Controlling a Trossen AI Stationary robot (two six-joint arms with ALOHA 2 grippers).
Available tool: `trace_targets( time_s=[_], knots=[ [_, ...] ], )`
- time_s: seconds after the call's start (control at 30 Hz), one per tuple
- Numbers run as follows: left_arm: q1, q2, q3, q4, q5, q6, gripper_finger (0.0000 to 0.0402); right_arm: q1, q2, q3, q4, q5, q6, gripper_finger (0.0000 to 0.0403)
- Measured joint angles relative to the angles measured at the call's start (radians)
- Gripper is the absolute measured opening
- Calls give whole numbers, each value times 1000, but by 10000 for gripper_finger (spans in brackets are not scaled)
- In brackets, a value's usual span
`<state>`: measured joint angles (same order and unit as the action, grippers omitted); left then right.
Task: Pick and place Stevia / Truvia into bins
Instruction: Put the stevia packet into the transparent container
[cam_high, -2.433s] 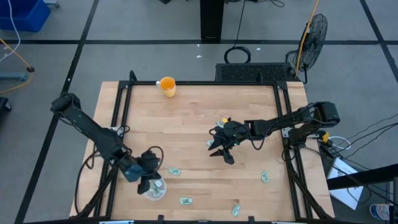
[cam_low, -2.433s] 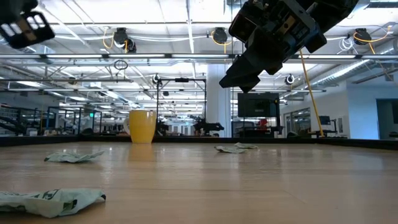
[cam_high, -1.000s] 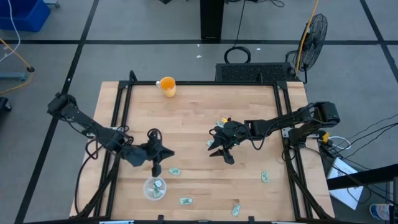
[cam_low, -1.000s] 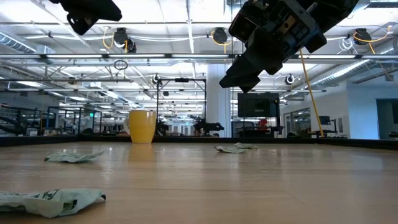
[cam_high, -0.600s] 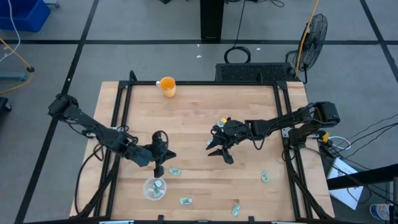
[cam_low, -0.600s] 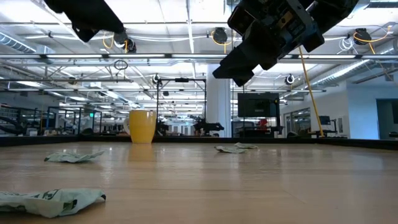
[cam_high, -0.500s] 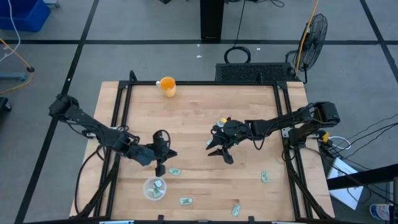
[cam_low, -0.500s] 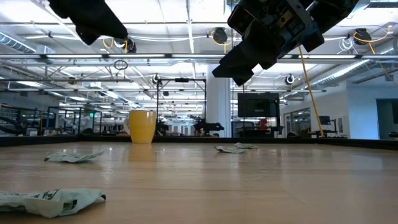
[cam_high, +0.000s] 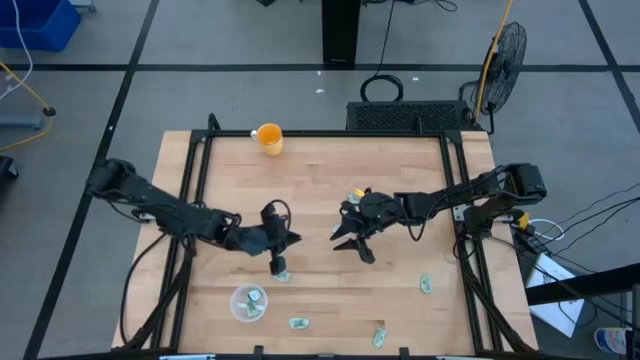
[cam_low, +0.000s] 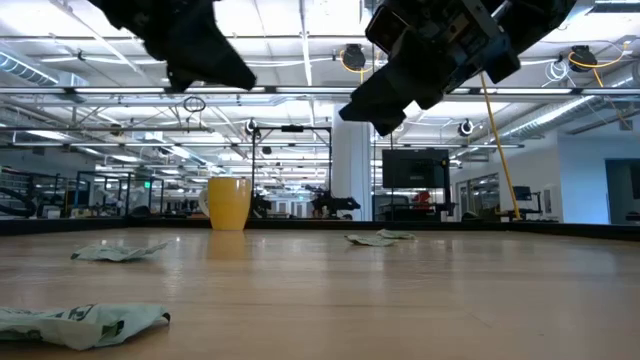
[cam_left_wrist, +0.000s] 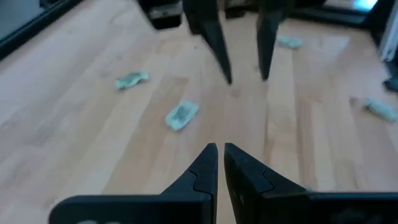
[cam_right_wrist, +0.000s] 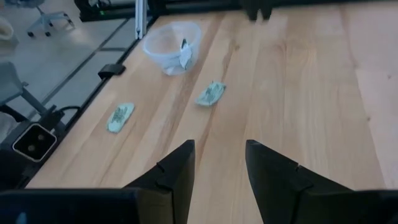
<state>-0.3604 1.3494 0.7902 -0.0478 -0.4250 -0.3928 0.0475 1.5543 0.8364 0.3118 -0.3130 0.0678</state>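
Sachets lie scattered on the bench (cam_high: 320, 165): one (cam_high: 281, 275) under the left tool (cam_high: 279, 262), one (cam_high: 298, 322) near the front edge, one (cam_high: 380, 336) further right, one (cam_high: 426, 286) by the right rail. Cup (cam_high: 248, 302) sits front-left, sachets already inside, just beside the nearest loose one. Left tool above that sachet, fingers nearly together, holding nothing. Right tool (cam_high: 349, 244) hovers mid-bench, fingers spread, empty. Yellow mug (cam_high: 269, 137) at the far edge, well apart.

Risks, as judged:
- Left fingers too narrow to straddle the sachet; descending so would press or skid it.
- Flat paper on wood may slip the pinch.
- Cup is light; a low swing could tip it.
- Arms near each other; paths might cross.
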Motion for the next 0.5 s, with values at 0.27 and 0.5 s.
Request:
trace_targets(
  time_s=[0.27,0.5],
  knots=[
    [55,68,0,98,95,32,33,0,0,0,116,0,-1,134],
    [72,126,0,119,114,32,33,-1,-2,0,131,4,38,134]
  ],
)
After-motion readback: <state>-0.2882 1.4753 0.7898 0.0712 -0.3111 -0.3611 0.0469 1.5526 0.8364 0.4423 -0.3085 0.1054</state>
